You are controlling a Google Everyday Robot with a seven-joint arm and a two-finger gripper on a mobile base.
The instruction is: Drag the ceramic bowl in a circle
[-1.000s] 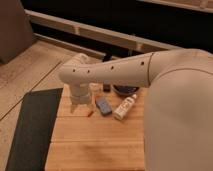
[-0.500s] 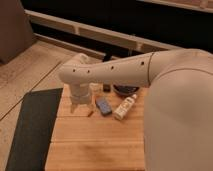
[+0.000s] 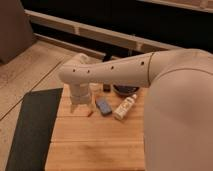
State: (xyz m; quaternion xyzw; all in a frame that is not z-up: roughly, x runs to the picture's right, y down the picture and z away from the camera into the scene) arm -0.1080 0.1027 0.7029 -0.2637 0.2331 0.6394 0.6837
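The ceramic bowl [image 3: 125,90] is a dark round shape at the back of the wooden table [image 3: 95,145]; the arm hides most of it, so only its front rim shows. My gripper [image 3: 81,106] hangs below the white wrist at the table's left side, well to the left of the bowl and apart from it. It is well above the table, next to a small orange item [image 3: 89,114].
A blue flat object [image 3: 103,105] and a white bottle lying on its side [image 3: 124,107] rest between the gripper and the bowl. A small dark item [image 3: 106,88] stands behind them. A black mat [image 3: 32,127] lies on the floor to the left of the table.
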